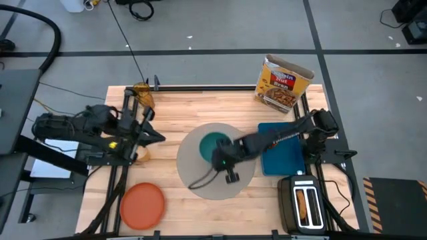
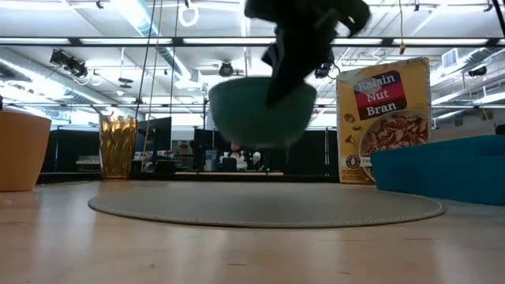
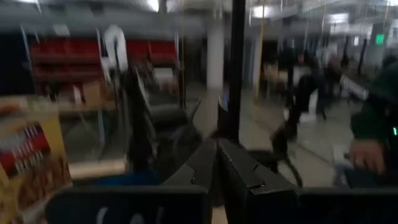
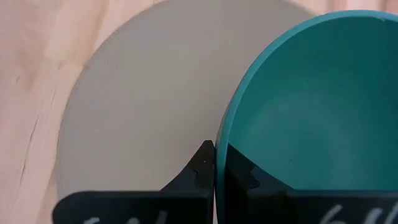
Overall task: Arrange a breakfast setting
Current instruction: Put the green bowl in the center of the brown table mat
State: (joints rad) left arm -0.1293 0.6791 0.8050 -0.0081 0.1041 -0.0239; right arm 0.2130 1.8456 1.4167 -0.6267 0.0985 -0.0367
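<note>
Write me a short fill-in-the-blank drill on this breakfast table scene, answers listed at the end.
1. The right gripper is shut on the rim of the teal ____.
2. The bowl hangs in the air above the round grey ____.
3. The orange plate lies on the wooden table, ____ the placemat.
4. The left gripper is ____.

Answers: bowl; placemat; off; shut
</note>
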